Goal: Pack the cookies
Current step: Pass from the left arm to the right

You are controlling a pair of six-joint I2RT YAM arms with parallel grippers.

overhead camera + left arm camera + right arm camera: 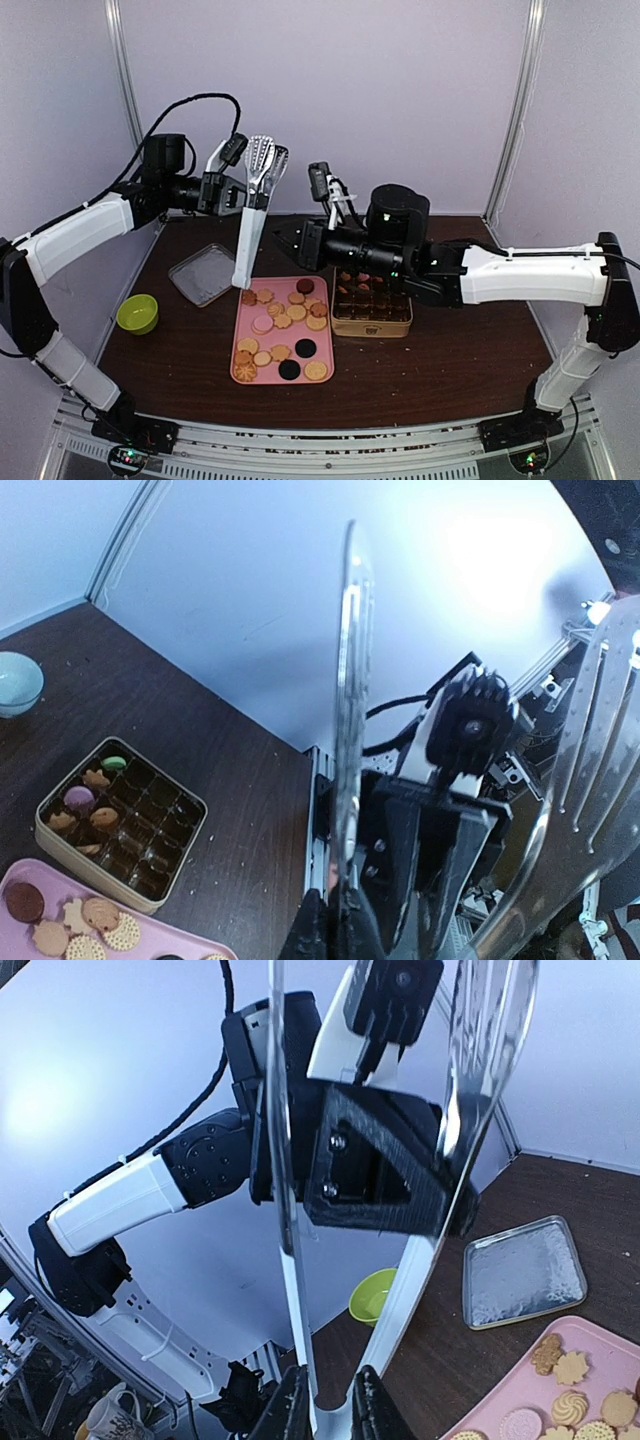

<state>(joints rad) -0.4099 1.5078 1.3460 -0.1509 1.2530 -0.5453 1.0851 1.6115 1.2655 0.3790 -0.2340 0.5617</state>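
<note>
Left pincer (242,197) is clenching one blade of the metal tongs (262,165), holding them in the air with the scoop ends up, over the 12 o'clock end of the pink tray (322,347). Right pincer (282,236) is hovering at the tongs' 3 o'clock side, its fingers slightly parted with the white handle showing between them; I cannot tell whether it is gripping. Most cookies (296,312) are lying on the tray, and a few are sitting in the gold tin (372,325) just beside it at 3 o'clock. A green bowl (137,313) is sitting at 9 o'clock on the desk (450,360).
</note>
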